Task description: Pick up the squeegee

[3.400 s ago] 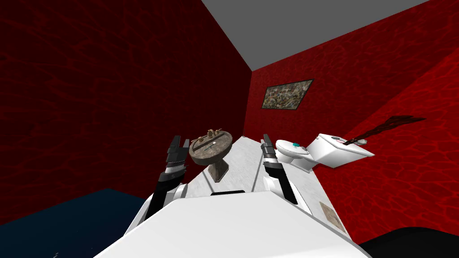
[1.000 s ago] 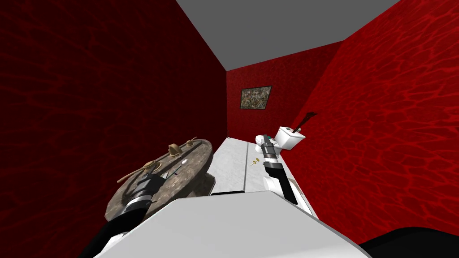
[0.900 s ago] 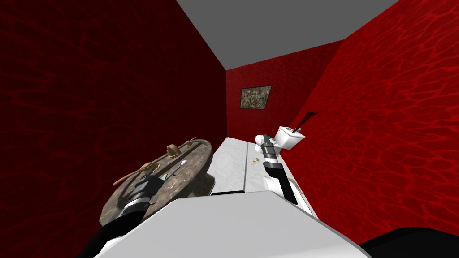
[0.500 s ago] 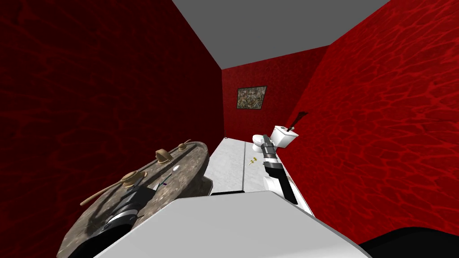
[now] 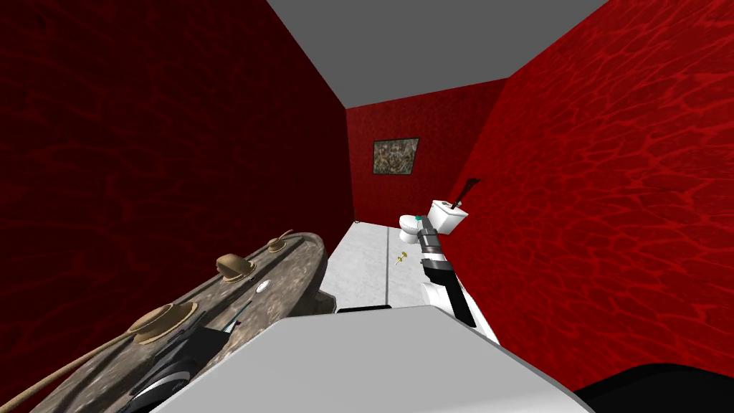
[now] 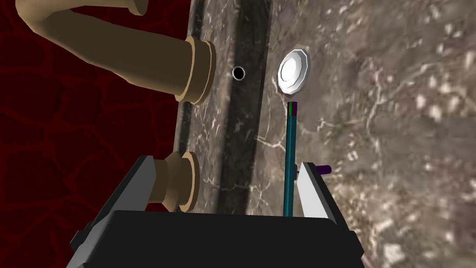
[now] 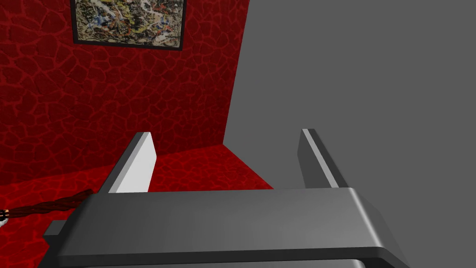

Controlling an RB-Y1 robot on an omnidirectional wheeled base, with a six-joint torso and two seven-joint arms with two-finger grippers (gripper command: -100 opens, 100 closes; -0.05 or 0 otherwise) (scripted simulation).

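The squeegee (image 6: 289, 158) is a thin teal bar with a short purple handle, lying flat in a mottled brown-grey sink basin (image 6: 395, 139). Its far end points at the white drain plug (image 6: 293, 72). My left gripper (image 6: 227, 163) hangs open just over the basin. The teal bar runs between its fingers, close against one finger (image 6: 312, 188), and the purple handle pokes out past that finger. A tan tap knob sits by the other finger. In the head view the squeegee (image 5: 239, 318) lies just ahead of my left gripper (image 5: 208, 333). My right gripper (image 5: 423, 224) is held out forward, open and holding nothing (image 7: 225, 144).
A tan faucet spout (image 6: 116, 51) curves over the basin rim next to my left hand. Red walls stand close on both sides. A white toilet (image 5: 434, 216) is at the far end of the pale floor, with a small gold object (image 5: 402, 257) lying before it.
I have moved up to the sink, which has grown and slid to the lower left of the head view. My left arm has gone down over the basin. The right arm stayed put.
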